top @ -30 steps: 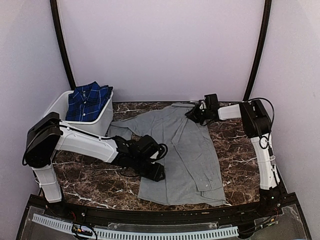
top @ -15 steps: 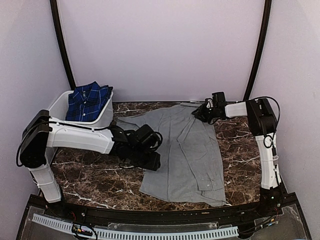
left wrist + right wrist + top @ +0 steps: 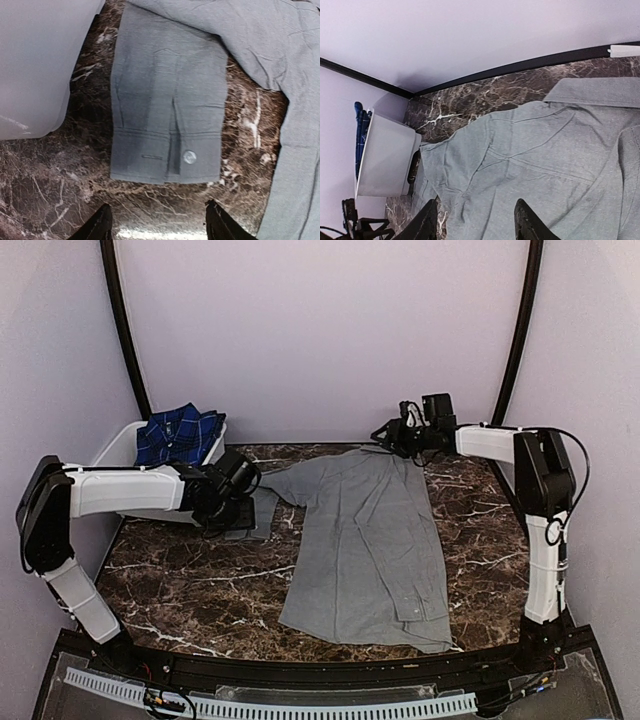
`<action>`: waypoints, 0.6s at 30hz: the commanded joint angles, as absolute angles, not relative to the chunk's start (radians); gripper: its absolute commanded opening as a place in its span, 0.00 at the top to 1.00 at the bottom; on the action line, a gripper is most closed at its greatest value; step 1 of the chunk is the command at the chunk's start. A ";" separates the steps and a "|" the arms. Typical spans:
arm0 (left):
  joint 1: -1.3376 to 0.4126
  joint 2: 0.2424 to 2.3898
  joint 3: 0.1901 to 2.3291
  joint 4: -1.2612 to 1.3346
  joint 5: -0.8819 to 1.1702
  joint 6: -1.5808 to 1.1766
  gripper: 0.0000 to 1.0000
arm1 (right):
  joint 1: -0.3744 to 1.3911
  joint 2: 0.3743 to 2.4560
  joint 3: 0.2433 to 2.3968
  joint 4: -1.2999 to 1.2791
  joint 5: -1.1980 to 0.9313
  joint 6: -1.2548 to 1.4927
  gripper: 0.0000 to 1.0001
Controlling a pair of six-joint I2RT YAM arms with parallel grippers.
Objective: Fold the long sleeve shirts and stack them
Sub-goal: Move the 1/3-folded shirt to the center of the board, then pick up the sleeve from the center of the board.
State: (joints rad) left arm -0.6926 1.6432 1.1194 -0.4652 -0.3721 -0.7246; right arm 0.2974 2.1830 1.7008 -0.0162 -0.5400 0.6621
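1. Top view: I see the grey shirt (image 3: 370,540) spread flat down the middle of the counter (image 3: 190,580), with its collar at the far edge and its hem toward the arm bases. The plaid shirt (image 3: 178,433) sits in the white tub (image 3: 115,445) at the far left corner. My left tool (image 3: 240,518) is over the grey sleeve just beside the tub. My right tool (image 3: 385,435) hangs above the collar, clear of the cloth.
2. Left wrist: the sleeve's cuff (image 3: 165,155) lies flat on the counter next to the tub, one pale button (image 3: 189,157) showing. The fingers (image 3: 102,225) stand apart with only bare counter between them: released, gripping nothing.
3. Right wrist: my right tool's fingers (image 3: 525,220) are spread above the grey shirt's shoulder area, gripping nothing. The collar (image 3: 600,92) lies at the right near the wall, and the tub is at the left.
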 commanded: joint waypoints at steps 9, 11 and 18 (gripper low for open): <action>-0.556 1.759 1.086 -0.331 -0.327 -0.648 0.36 | 0.371 1.955 1.515 -0.005 -0.516 0.583 0.51; -0.547 1.777 1.072 -0.287 -0.307 -0.641 0.35 | 0.381 1.928 1.498 -0.005 -0.506 0.570 0.51; -0.520 1.831 1.042 -0.217 -0.252 -0.656 0.35 | 0.412 1.851 1.441 -0.042 -0.456 0.525 0.51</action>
